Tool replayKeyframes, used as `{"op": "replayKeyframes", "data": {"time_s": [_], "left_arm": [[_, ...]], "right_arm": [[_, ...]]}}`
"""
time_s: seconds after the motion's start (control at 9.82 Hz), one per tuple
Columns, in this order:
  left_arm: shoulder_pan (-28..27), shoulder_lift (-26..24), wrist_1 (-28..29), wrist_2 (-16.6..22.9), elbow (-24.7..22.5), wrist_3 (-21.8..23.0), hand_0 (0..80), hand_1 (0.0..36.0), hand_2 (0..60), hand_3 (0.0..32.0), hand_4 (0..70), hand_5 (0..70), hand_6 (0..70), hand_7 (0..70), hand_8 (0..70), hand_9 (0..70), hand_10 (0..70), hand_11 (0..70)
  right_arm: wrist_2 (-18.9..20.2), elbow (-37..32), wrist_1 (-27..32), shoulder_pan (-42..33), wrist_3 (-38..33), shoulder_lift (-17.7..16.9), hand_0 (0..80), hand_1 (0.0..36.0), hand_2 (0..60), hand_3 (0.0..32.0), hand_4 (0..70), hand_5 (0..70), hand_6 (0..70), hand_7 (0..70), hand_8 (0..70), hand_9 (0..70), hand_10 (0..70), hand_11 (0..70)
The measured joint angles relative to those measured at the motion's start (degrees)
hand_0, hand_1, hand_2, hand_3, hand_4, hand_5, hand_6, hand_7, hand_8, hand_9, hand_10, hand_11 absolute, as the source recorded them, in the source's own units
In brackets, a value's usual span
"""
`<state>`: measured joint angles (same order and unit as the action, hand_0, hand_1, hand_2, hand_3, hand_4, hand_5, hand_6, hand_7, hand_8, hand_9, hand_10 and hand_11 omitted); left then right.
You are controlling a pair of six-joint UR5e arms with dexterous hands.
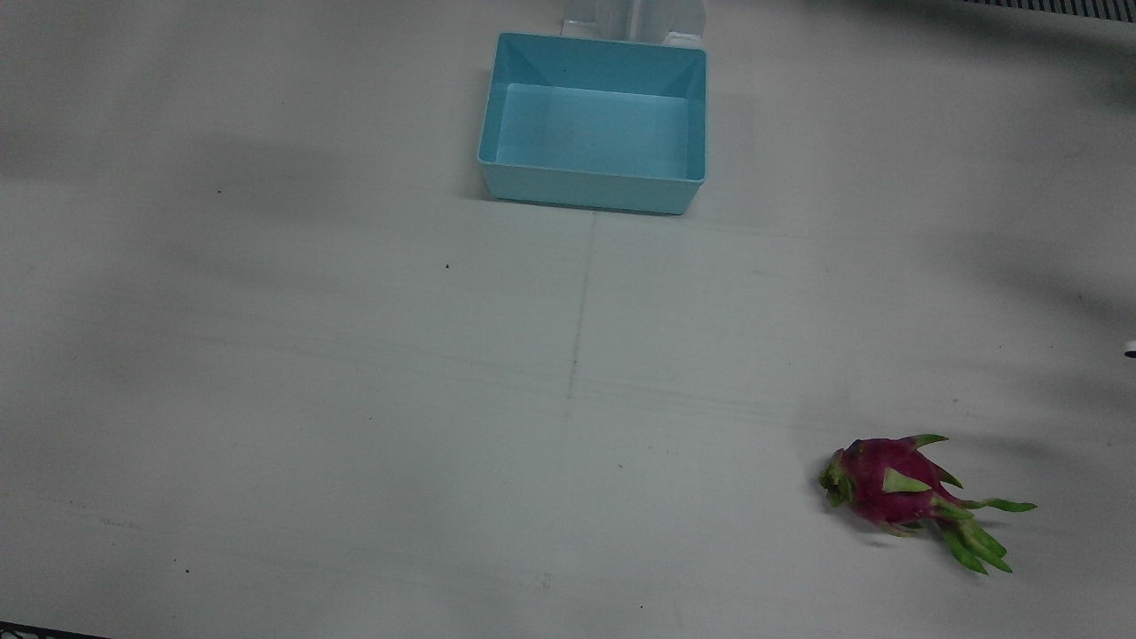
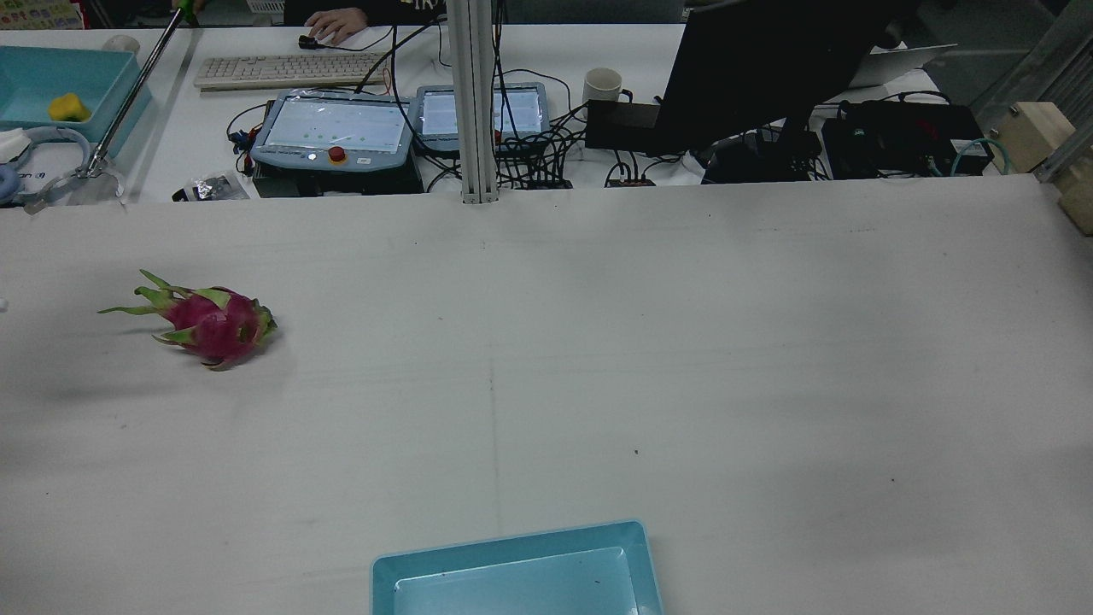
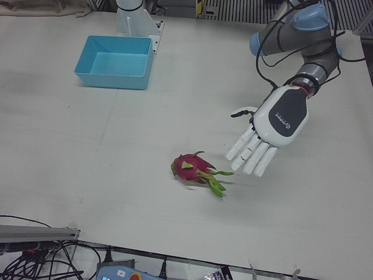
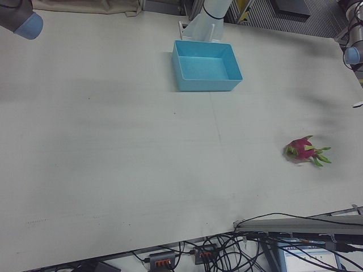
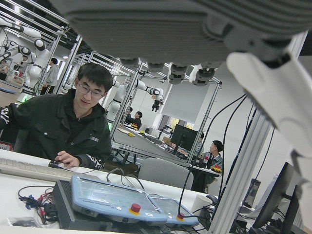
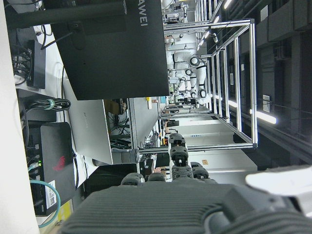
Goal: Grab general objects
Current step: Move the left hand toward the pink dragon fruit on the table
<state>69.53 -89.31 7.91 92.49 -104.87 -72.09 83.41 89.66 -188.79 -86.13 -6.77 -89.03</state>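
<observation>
A pink dragon fruit with green scales lies on its side on the white table; it also shows in the front view, the rear view and the right-front view. My left hand hovers above the table just to the right of the fruit in the left-front view, apart from it. Its fingers are spread and it holds nothing. Its underside fills the top of the left hand view. My right hand shows only in its own view, with one finger stretched out and nothing in it.
A light blue bin stands empty at the robot's side of the table, mid-width, and shows in the left-front view too. The right arm's elbow is at the far corner. Monitors, teach pendants and cables lie beyond the table's far edge.
</observation>
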Motion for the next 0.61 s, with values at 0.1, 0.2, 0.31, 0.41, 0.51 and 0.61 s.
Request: {"op": "replayKeyframes", "data": {"time_s": [0.1,0.2,0.31,0.41,0.51,0.61], "left_arm": [[-1.9,-0.7,-0.3,-0.9,0.0,-0.7,76.8,36.0,43.1,32.0,0.0,0.0,0.0,7.1,0.0,0.0,0.0,0.0],[-4.6,-1.9,-1.3,-1.5,-0.1,-3.1,80.0,36.0,39.7,32.0,0.0,0.0,0.0,6.0,0.0,0.0,0.0,0.0],[-6.8,-2.9,-2.2,-1.9,-0.1,-5.5,80.0,36.0,26.8,32.0,0.0,0.0,0.0,4.8,0.0,0.0,0.0,0.0],[-8.2,-3.5,-2.7,-2.0,-0.1,-7.3,80.0,36.0,25.1,32.0,0.0,0.0,0.0,3.6,0.0,0.0,0.0,0.0],[-9.3,-3.8,-3.3,-2.1,-0.1,-9.6,80.0,36.0,35.2,32.0,0.0,0.0,0.0,2.8,0.0,0.0,0.0,0.0],[-10.0,-4.2,-4.2,-2.1,-0.1,-11.6,80.0,36.0,39.5,32.0,0.0,0.0,0.0,2.9,0.0,0.0,0.0,0.0]], "right_arm": [[0.0,0.0,0.0,0.0,0.0,0.0,0.0,0.0,0.0,0.0,0.0,0.0,0.0,0.0,0.0,0.0,0.0,0.0],[0.0,0.1,0.0,0.0,0.0,0.0,0.0,0.0,0.0,0.0,0.0,0.0,0.0,0.0,0.0,0.0,0.0,0.0],[0.0,0.1,0.0,-0.1,0.0,0.0,0.0,0.0,0.0,0.0,0.0,0.0,0.0,0.0,0.0,0.0,0.0,0.0],[0.0,0.1,0.0,-0.1,0.0,0.0,0.0,0.0,0.0,0.0,0.0,0.0,0.0,0.0,0.0,0.0,0.0,0.0],[0.0,0.2,0.0,-0.1,0.0,0.0,0.0,0.0,0.0,0.0,0.0,0.0,0.0,0.0,0.0,0.0,0.0,0.0],[0.0,0.2,0.0,-0.1,0.0,0.0,0.0,0.0,0.0,0.0,0.0,0.0,0.0,0.0,0.0,0.0,0.0,0.0]]}}
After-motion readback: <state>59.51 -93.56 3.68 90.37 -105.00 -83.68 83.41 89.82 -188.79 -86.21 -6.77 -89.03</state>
